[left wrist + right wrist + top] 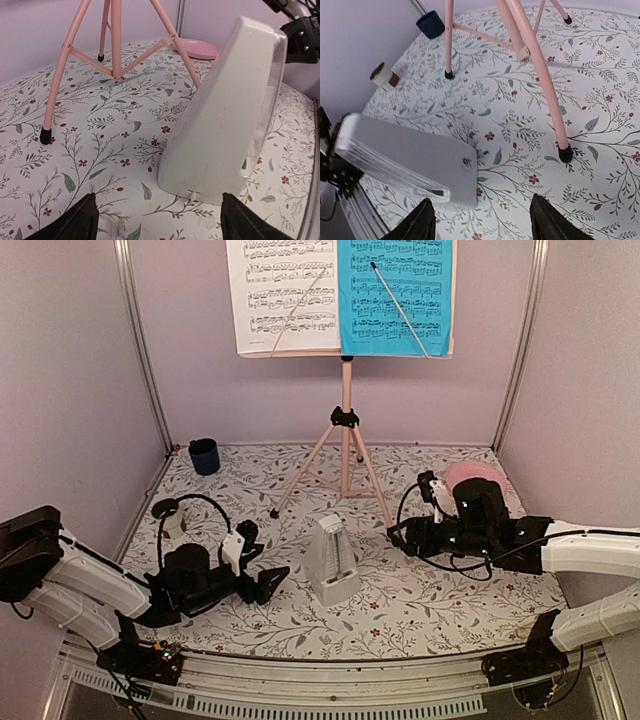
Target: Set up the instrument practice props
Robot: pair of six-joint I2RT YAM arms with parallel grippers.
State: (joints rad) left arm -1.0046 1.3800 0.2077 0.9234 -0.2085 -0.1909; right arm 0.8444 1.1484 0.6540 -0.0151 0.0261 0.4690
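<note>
The pink tripod music stand stands at the back middle. Its desk holds a white sheet on the left and a bright blue sheet on the right. The white pyramid metronome stands upright on the mat in front of the stand. My left gripper is open and empty just left of the metronome, which stands in the right half of the left wrist view. My right gripper is open and empty right of the metronome, which also shows in the right wrist view.
A dark blue cup stands at the back left corner. A pink plate lies behind the right arm. A small white cylinder lies near the left arm. The stand's legs spread over the floral mat. Walls close three sides.
</note>
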